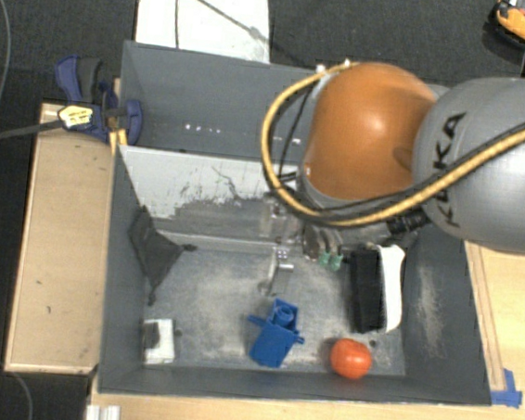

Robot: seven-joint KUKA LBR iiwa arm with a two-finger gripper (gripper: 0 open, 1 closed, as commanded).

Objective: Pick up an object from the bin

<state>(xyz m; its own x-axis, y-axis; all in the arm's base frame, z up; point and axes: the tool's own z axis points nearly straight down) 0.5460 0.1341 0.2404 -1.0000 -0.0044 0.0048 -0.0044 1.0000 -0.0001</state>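
Note:
My gripper [278, 276] hangs below the orange wrist cover, near the middle of the bin. Its tip is just above a blue plastic piece [273, 338] that lies near the bin's front wall. To the right of the blue piece rests a small orange-red ball [350, 359]. A black brush with a white handle [376, 287] lies lengthwise to the gripper's right, partly under the arm.
A dark grey wedge-shaped piece [154, 249] lies at the bin's left side. A small white and black block [157, 341] sits in the front left corner. The arm and its cover hide the back right of the bin.

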